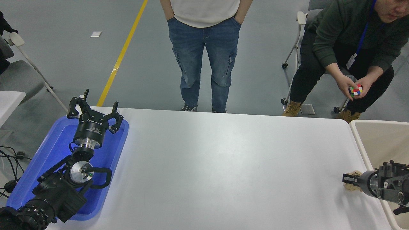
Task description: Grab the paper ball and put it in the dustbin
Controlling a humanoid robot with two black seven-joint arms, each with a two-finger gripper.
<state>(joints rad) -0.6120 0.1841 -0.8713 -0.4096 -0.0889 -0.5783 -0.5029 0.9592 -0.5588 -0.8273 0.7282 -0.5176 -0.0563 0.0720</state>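
The tan crumpled paper ball (352, 187) is near the table's right edge, just left of the cream dustbin (358, 140). My right gripper (349, 179) comes in from the right edge across the bin's rim and is shut on the paper ball, whose beige paper shows above and below the black fingers. I cannot tell whether the ball still touches the table. My left gripper (94, 111) is parked open over the far end of the blue tray at the lower left, holding nothing.
A shallow blue tray (57, 140) lies under the left arm. One person stands at the table's far side (204, 57). Another sits at the far right turning a coloured cube (355, 90). Cables (9, 156) hang off the left edge.
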